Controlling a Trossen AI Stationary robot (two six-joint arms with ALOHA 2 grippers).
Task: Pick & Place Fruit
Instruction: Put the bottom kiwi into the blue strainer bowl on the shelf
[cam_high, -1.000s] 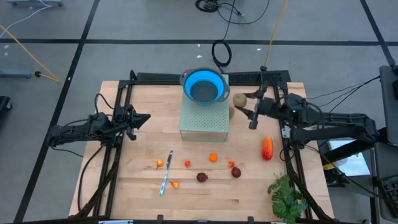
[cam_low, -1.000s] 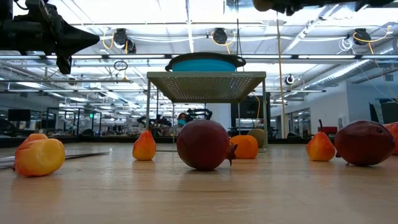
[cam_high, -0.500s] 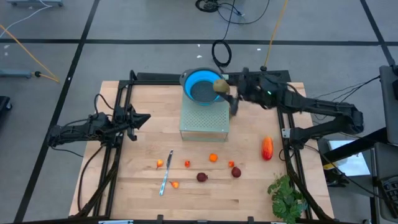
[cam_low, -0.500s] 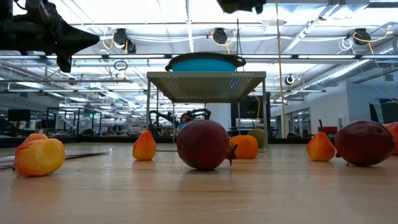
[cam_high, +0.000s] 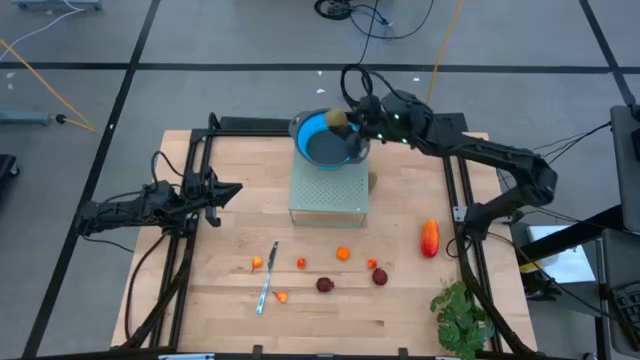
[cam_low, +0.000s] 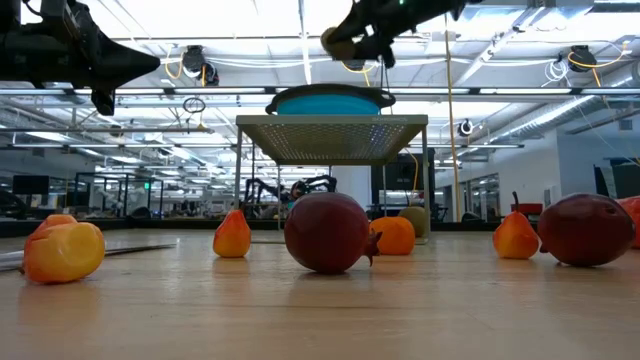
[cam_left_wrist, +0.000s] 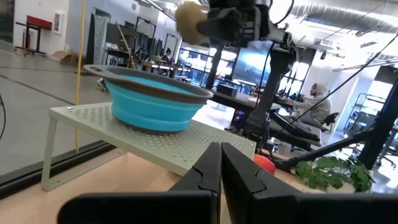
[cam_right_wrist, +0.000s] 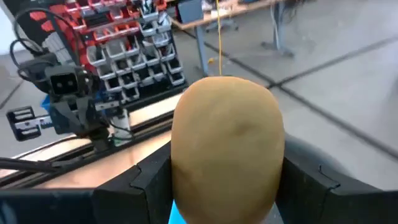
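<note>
- Fingers of my right gripper (cam_high: 345, 122) clamp the oval (cam_high: 335, 119), w/ bowl (cam_high: 318, 148) just below.
- Left gripper (cam_high: 232, 190) shut, empty, far off.
- Nothing in bowl yet; rest of fruit (cam_high: 324, 284) still on table (cam_high: 400, 320).

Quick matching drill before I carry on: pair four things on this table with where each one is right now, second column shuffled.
Things:
1. olive-brown oval fruit
2. blue collapsible colander bowl
3. slim silver knife
4. red-orange-yellow oblong fruit

Places:
A. lying flat on the wooden table among the small fruit pieces
B. sitting on top of the pale green perforated metal stand
C. lying on the table by its right edge
D. held in the right gripper, above the bowl's rim

Pairs: 1-D, 2-B, 3-A, 4-C
</note>
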